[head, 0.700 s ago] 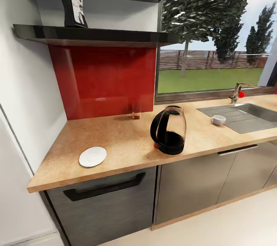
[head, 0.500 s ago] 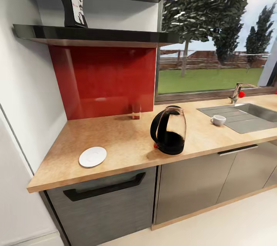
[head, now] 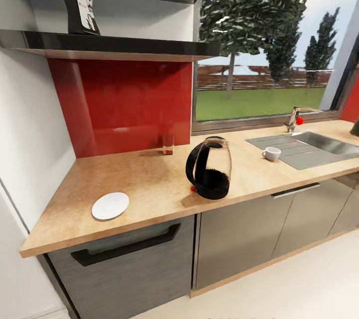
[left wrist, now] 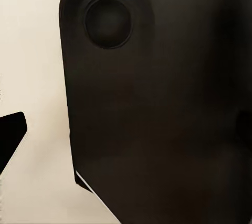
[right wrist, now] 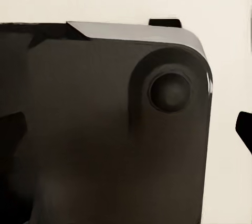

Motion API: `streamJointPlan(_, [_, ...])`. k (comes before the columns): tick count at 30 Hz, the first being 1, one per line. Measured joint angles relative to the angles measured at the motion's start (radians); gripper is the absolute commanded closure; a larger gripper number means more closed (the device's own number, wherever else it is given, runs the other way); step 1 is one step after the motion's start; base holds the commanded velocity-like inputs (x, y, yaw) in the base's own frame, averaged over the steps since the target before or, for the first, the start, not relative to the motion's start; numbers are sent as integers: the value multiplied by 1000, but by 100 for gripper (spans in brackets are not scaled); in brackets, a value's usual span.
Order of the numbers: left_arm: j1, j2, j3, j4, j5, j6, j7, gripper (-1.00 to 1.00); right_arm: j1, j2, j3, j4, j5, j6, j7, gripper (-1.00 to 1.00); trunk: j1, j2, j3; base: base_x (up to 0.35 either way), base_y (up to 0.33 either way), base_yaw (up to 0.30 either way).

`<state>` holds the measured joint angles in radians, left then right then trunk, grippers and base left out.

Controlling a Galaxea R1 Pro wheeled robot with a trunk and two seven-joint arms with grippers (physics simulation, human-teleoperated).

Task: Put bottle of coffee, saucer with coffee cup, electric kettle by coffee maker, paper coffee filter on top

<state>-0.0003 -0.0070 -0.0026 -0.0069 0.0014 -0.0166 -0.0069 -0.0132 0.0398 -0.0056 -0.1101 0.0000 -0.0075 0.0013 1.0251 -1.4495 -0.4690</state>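
The head camera is swinging right — the whole kitchen has slid left, nothing itself moving. The bottle of coffee (head: 78, 5) is sitting on the kitchen shelf (head: 109, 42), the electric kettle (head: 209, 168) and saucer (head: 110, 205) waiting on the countertop (head: 149, 179) — grippers open.

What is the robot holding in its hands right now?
Nothing. The wrist views show dark robot parts against the pale floor, the fingers wide apart. The bottle of coffee, electric kettle, saucer and coffee cup stand untouched.
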Motion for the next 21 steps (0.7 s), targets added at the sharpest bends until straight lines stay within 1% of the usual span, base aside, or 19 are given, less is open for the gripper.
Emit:
streamJointPlan(3, [-1,2,0,-1,0,-1,0,-100,0,0,0,-5,0,0,0,-100,0,0,0,0,0,-288])
streamJointPlan(21, [-2,2,1,-18,0,-1,3,-100,0,0,0,-5,0,-1,1,-100,-69,126,56,0,0,-293])
